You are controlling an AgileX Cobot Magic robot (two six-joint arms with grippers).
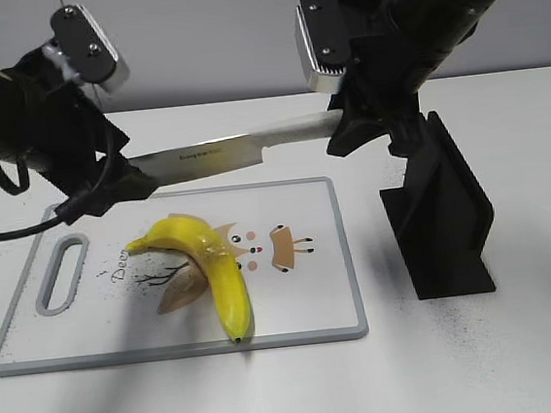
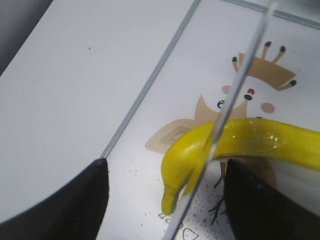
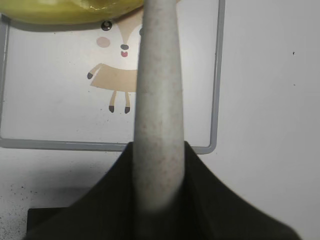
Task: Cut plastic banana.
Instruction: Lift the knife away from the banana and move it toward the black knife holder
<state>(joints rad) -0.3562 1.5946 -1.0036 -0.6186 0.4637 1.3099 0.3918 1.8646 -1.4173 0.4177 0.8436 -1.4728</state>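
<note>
A yellow plastic banana (image 1: 208,262) lies whole on the white cutting board (image 1: 305,311), its stem end to the left. My right gripper (image 1: 346,131) is shut on the pale handle of a knife (image 1: 212,157). The steel blade reaches left, level, above the board's far edge. In the right wrist view the handle (image 3: 157,100) runs up between the jaws (image 3: 157,150) toward the banana (image 3: 75,10). My left gripper (image 1: 113,188) is open by the blade tip. In the left wrist view its jaws (image 2: 165,167) straddle the edge-on blade (image 2: 235,95) above the banana's stem end (image 2: 240,142).
A black knife stand (image 1: 443,220) stands on the table just right of the board. The board has a grey rim (image 3: 217,75), a handle slot (image 1: 63,276) at its left end and a printed cartoon deer (image 1: 289,247). White table lies all around.
</note>
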